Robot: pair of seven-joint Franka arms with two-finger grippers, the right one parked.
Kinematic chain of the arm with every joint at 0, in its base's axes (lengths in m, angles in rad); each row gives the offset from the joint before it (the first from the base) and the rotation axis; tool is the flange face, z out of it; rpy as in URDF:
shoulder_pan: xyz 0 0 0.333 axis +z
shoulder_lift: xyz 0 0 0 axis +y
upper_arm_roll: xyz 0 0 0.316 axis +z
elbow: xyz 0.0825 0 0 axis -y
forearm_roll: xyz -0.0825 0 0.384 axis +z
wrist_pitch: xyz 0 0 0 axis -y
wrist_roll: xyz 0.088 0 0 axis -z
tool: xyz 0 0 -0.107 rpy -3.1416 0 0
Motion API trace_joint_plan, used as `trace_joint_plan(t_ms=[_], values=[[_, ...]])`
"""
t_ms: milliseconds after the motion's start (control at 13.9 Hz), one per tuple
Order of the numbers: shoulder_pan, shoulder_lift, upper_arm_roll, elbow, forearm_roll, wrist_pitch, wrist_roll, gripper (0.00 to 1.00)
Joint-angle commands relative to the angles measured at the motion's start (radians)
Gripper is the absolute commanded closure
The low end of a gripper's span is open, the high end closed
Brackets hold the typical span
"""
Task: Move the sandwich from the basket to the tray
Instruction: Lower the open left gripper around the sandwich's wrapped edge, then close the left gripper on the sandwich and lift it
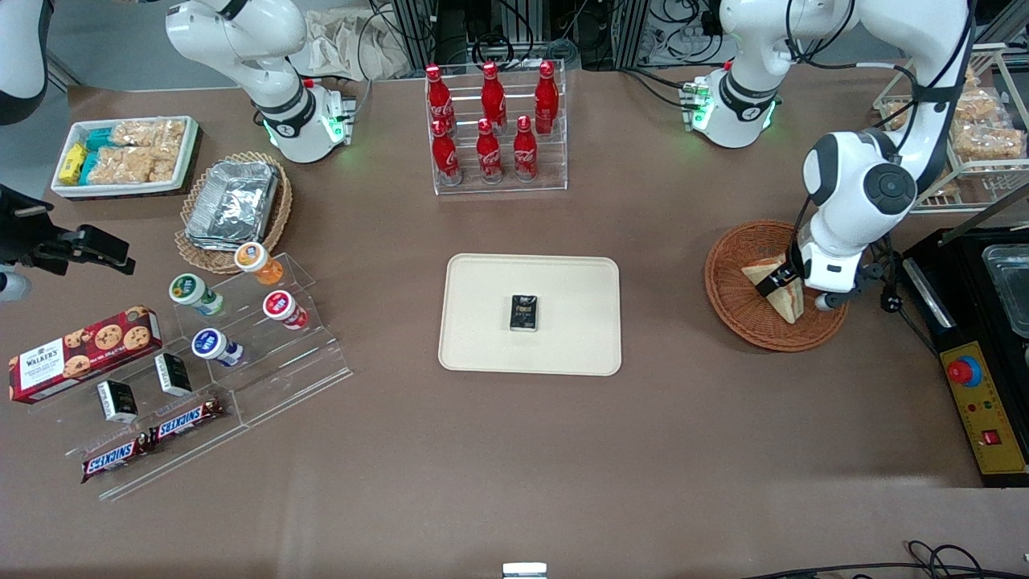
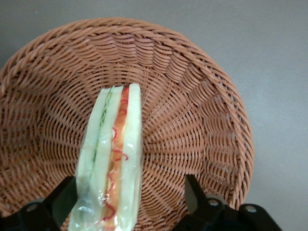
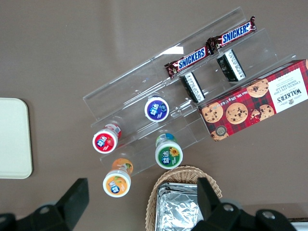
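The sandwich [image 1: 761,273] is a wrapped white-bread wedge standing on edge in the round reddish-brown basket [image 1: 727,281], toward the working arm's end of the table. Its red and green filling [image 2: 115,144] faces the wrist camera. My left gripper [image 1: 796,291] is still above the basket, open, with a finger on each side of the sandwich [image 2: 111,159]. One finger [image 2: 65,195] appears close to the wrapper, while the second finger [image 2: 193,191] stands well clear of it over bare wicker [image 2: 192,115]. The cream tray [image 1: 482,338] lies mid-table.
A small black packet [image 1: 523,313] lies on the tray. A clear rack of red cola bottles [image 1: 492,121] stands farther from the front camera. A black appliance [image 1: 985,322] sits beside the basket. Yoghurt cups, Snickers bars and a cookie box [image 1: 84,352] fill a clear stand toward the parked arm's end.
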State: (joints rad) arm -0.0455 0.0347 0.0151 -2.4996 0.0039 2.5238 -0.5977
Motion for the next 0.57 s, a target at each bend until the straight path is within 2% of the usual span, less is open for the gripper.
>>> trace_joint_plan(t_ms=[0,503], values=[[-0.004,-0.044,0.002,0.004,0.022,-0.060,-0.025,0.01],[0.004,-0.036,0.009,-0.005,0.059,-0.086,-0.020,0.01]])
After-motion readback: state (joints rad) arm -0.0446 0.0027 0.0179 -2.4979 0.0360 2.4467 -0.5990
